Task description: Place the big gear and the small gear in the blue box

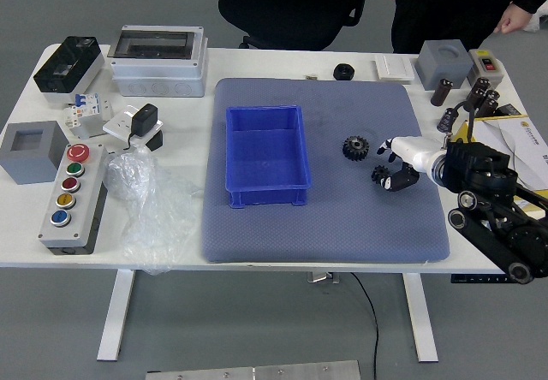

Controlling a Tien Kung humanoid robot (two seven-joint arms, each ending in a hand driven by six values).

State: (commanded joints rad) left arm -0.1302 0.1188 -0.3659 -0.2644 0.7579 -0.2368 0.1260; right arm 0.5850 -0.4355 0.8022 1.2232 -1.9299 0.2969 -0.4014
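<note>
My right hand (389, 163) reaches in from the right over the mat, its fingers spread and holding nothing. The small black gear (379, 174) lies on the mat right at its lower fingertips; whether they touch it I cannot tell. Just left of the hand and a little farther up lies the big black gear (355, 148), apart from the fingers. The blue box (270, 197) stands left of both gears on the mat, with nothing inside.
Small black cylinders (442, 92) stand beyond the right hand. At the left are a button panel (73, 193), clear plastic wrap (145, 200) and grey boxes (32, 152). A person in dark clothes stands at the far side, hands (512, 18) off the table.
</note>
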